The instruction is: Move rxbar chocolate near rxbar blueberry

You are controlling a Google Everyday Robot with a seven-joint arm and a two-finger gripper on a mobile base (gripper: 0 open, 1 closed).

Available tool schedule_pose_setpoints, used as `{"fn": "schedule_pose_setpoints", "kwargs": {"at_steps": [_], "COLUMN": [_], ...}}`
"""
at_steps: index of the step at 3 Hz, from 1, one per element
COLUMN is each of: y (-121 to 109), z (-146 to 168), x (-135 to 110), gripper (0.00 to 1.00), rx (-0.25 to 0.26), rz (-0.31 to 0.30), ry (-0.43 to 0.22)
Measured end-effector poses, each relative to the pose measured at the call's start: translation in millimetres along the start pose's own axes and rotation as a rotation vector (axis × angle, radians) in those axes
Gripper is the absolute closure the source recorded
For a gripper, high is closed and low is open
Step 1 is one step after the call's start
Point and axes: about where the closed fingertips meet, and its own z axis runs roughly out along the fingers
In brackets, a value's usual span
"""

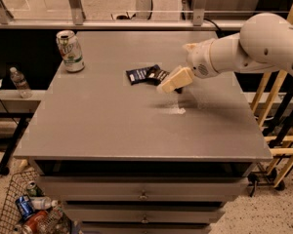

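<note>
Camera view.
- Item: rxbar chocolate (157,74) lay flat on the tabletop (112,126), its left end touching the rxbar blueberry (136,75).
- Item: my jaws hung low at the chocolate's right end; they were wide open.
- Step, as judged: placement, nearly complete.
- Next move called for lifting straight up.

rxbar chocolate (157,74) flat, touching rxbar blueberry (136,75); gripper (174,80) at chocolate's end
</note>
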Motion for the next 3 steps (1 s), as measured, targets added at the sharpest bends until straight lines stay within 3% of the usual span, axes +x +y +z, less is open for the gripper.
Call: {"fn": "schedule_pose_setpoints", "kwargs": {"at_steps": [1, 2, 3], "y": [0, 6, 15], "z": [0, -7, -34], "x": [0, 8, 22], "gripper": [0.0, 0.0, 0.0], "rx": [0.0, -0.017, -0.006], "rz": [0.0, -0.003, 0.012], "ry": [0.0, 0.06, 0.153]}}
